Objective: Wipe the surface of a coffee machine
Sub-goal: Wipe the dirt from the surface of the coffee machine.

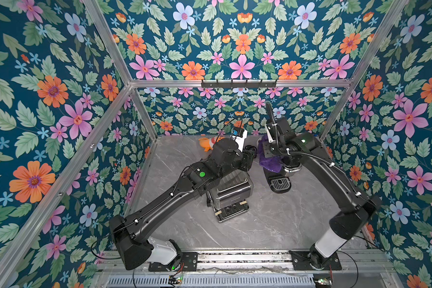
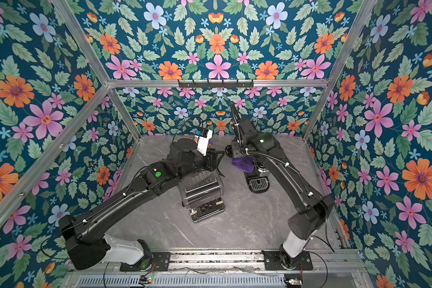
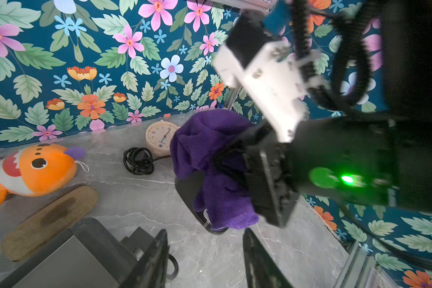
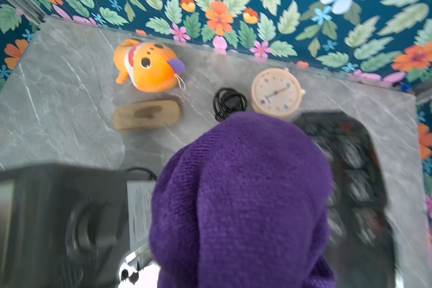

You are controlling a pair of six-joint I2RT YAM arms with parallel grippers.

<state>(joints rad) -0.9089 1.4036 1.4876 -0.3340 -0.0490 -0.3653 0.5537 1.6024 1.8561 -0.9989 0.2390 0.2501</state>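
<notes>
Left wrist view: right fingers (image 3: 235, 149) clenched on cloth (image 3: 210, 154), draped over coffee machine (image 3: 187, 189) near table (image 3: 135, 199) far right corner.
Left fingers (image 3: 157, 251): parted, empty.
Risk: cloth may snag; unbraced machine could slide or tip.

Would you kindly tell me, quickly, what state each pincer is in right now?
Left pincer: open, holding nothing.
Right pincer: shut on the purple cloth.

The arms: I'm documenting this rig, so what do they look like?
The left arm and right arm are glossy black, chunky links on white base segments, with thin black cables held by white ties. A round green button marks the left forearm.
</notes>
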